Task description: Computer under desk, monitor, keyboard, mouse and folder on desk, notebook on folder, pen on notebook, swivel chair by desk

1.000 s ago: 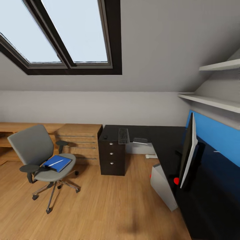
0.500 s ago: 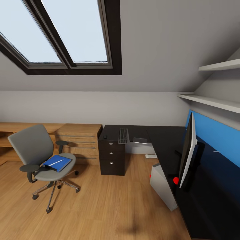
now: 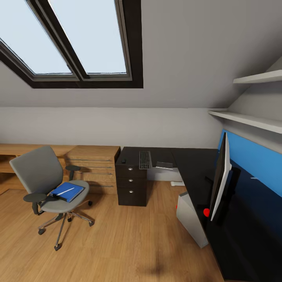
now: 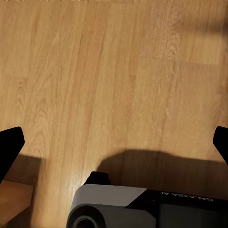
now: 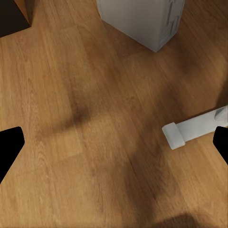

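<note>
Grey swivel chair (image 3: 49, 184) is seen at lower left, blue folder (image 3: 67, 191) and pen (image 3: 65, 190) on its seat; left gripper (image 4: 114, 142) and right gripper (image 5: 114, 142) are spread wide, nothing held.

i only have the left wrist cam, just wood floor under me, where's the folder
Observer: In the head view the blue folder lies on the seat of the swivel chair, which stands on the floor apart from the desk.
Operator: is the pen with it
Observer: Yes, the pen lies on top of that blue stack.
Operator: keyboard and mouse already up there
Observer: Both are on the desk, over its drawer unit: the keyboard, and the mouse beside it but apart.
Operator: monitor
Observer: The monitor stands on the desk's other wing, well away from the keyboard.
</note>
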Motion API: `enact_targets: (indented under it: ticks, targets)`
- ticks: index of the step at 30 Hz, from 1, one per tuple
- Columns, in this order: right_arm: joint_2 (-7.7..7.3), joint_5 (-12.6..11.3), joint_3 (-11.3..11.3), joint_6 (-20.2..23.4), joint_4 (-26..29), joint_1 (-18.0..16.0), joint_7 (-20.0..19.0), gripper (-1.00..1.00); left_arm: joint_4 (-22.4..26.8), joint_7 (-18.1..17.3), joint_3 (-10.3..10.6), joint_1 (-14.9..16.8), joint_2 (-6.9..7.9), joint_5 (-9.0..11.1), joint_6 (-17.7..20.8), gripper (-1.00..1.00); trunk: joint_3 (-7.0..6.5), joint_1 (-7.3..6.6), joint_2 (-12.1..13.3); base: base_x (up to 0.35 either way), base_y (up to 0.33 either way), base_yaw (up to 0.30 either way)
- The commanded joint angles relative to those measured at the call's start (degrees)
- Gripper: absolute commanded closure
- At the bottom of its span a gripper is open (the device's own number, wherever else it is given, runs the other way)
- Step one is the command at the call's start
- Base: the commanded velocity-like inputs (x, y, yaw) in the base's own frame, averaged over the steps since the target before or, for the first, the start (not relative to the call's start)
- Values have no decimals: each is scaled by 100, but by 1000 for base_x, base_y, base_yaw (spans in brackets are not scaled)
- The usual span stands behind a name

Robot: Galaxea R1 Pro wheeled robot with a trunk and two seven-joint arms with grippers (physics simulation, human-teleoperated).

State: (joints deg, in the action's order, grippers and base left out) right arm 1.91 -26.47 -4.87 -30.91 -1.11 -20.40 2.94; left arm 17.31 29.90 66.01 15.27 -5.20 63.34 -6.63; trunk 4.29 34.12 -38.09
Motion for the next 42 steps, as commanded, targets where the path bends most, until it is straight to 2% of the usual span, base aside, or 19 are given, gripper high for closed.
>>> enact_targets:
  ticks: [1,14,25,42]
  targets:
    - [2,-19,-49,-20,-12,-8,31,-100,4,25,45,6,2,60,-33,-100,-8,-21,33,0,0,0]
    - [2,-17,-49,-20,-12,-8,31,-100,3,30,42,7,1,64,-32,-100,-242,-306,554,0,0,0]
    - [2,-18,-49,-20,-12,-9,31,-100,3,25,43,7,9,56,-40,-100,-242,-306,554,0,-10,0]
    - [2,-16,-49,-20,-12,-8,31,-100,1,25,33,8,10,59,-40,-100,-242,-306,554,134,-162,0]
